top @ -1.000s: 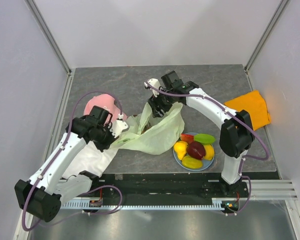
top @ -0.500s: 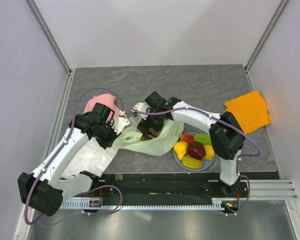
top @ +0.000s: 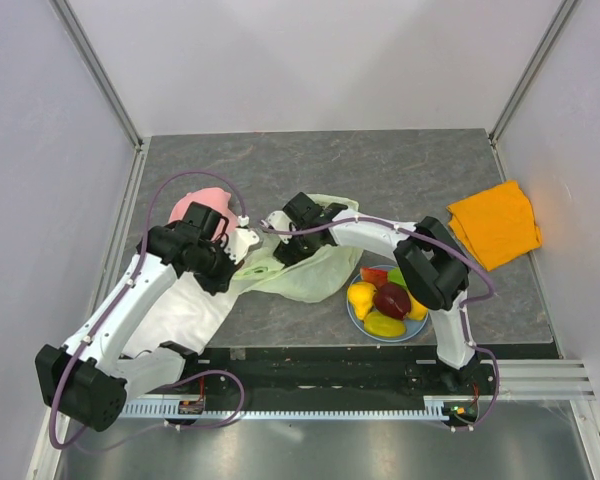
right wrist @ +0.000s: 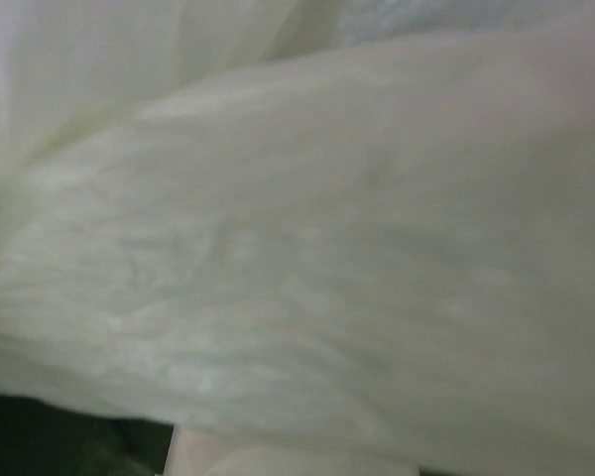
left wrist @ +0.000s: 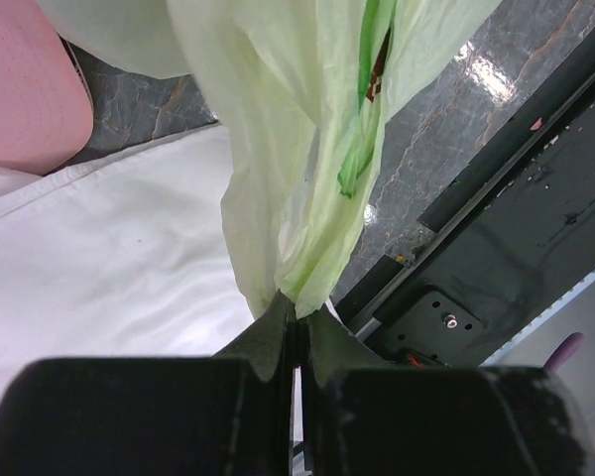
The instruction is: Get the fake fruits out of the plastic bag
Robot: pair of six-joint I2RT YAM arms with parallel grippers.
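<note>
The pale yellow-green plastic bag [top: 302,276] lies crumpled mid-table, and my left gripper [top: 242,250] is shut on its bunched end [left wrist: 296,297]. A dark red-brown spot [left wrist: 379,77] shows through a gap in the film; I cannot tell what it is. My right gripper [top: 286,244] is pushed low into the bag's mouth. Its wrist view shows only bag film [right wrist: 297,248], so its fingers are hidden. Several fake fruits lie on the light-blue plate [top: 354,320], among them a dark red one [top: 392,298], a yellow one [top: 361,297] and a green one [top: 408,277].
A white cloth [top: 185,310] lies under my left arm, with a pink cloth [top: 192,207] behind it. An orange cloth [top: 495,225] sits at the right edge. The black base rail [left wrist: 516,248] runs along the table's near edge.
My right arm has swung from the back of the bag forward and left, down into its mouth. The bag has sagged lower and flatter. My left gripper has kept its hold.
</note>
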